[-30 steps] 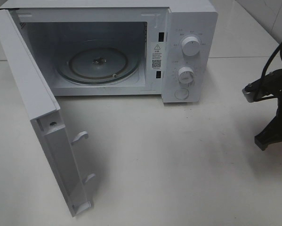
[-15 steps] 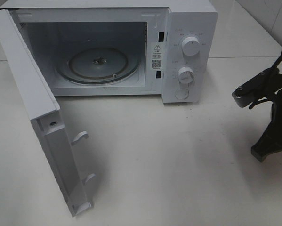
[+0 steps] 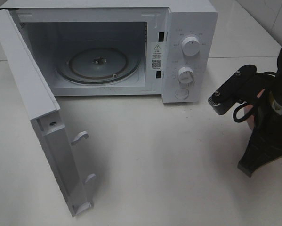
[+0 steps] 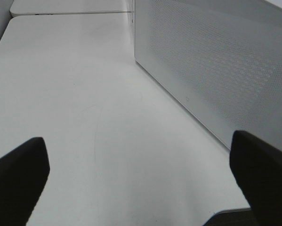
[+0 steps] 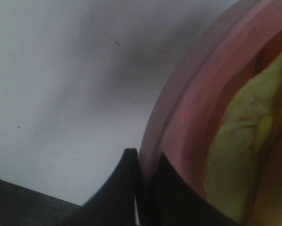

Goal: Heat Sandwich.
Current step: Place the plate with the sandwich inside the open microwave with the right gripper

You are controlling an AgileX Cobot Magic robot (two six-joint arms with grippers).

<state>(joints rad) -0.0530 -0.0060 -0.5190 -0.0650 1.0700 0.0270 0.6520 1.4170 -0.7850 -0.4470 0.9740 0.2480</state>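
Observation:
In the right wrist view my right gripper [image 5: 141, 162] is shut on the rim of a round pink plate [image 5: 188, 108]. The sandwich [image 5: 239, 141] lies on that plate, showing a pale yellow surface. The high view shows my right arm [image 3: 258, 122] at the right edge, beside the white microwave [image 3: 188, 28]; only part of the plate shows there. The microwave door [image 3: 32, 89] stands wide open, and the glass turntable [image 3: 98, 63] inside is bare. My left gripper [image 4: 141, 183] is open with nothing between its fingers. It faces the door's perforated outer panel [image 4: 211, 61].
The open door juts out toward the front left of the white table [image 3: 169, 155]. Two dials [image 3: 191, 45] and a round button sit on the microwave's right panel. A tiled wall [image 3: 272, 14] rises at the back right.
My right arm has swung left into the high view, coming closer to the microwave's control panel. The left gripper and the door have not moved.

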